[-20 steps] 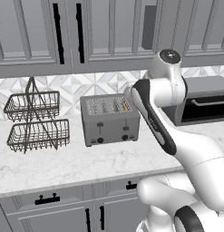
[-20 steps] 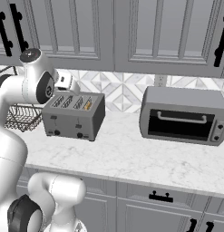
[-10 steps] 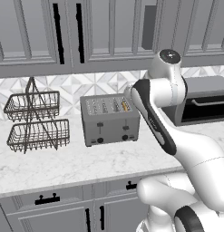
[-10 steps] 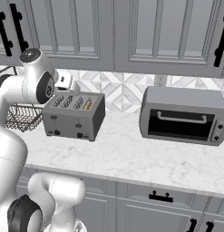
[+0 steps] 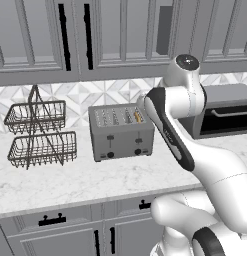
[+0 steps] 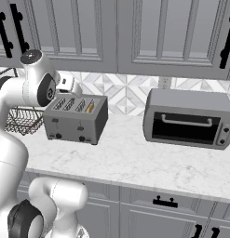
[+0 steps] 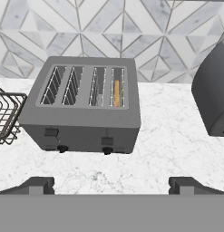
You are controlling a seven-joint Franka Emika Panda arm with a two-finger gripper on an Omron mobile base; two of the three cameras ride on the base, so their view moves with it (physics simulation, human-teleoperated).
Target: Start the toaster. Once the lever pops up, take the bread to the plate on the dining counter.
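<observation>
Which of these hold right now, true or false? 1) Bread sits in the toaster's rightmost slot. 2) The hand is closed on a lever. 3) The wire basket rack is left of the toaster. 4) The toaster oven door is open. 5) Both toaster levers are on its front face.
1) True: seen from the front, the bread stands in the rightmost slot of the toaster.
2) False: the hand is open, back from the toaster, touching nothing.
3) True: the wire basket rack stands left of the toaster on the counter.
4) False: the toaster oven has its door shut.
5) True: both levers sit on the front, above the knobs.
</observation>
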